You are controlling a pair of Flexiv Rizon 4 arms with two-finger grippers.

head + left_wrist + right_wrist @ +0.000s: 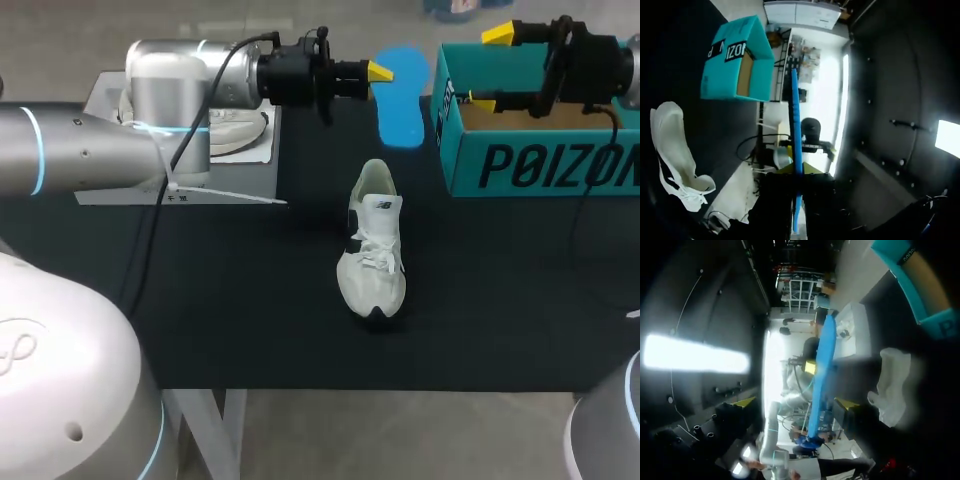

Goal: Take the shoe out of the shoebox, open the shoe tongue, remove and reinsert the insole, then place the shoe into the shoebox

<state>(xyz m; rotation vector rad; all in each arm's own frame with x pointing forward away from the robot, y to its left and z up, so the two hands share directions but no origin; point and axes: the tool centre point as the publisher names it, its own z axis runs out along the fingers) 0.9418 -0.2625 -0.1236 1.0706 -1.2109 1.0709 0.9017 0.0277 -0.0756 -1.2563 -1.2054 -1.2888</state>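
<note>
A white sneaker (373,245) lies on the black table, toe toward the front edge, tongue up. My left gripper (378,72) hovers behind it, shut on a blue insole (402,105) that hangs on edge. In the left wrist view the insole (796,125) runs straight out from between the fingers of the left gripper (797,176), with the sneaker (675,150) and the teal shoebox (735,60) off to one side. My right gripper (490,66) stands open over the open shoebox (540,165), pointing at the insole without touching it. From the right gripper (795,402) the insole (821,370) is ahead.
A grey open box with a white shoe in it sits at the back left, under my left arm. A black cable (590,170) hangs from the right gripper across the shoebox front. Black tabletop surrounds the sneaker.
</note>
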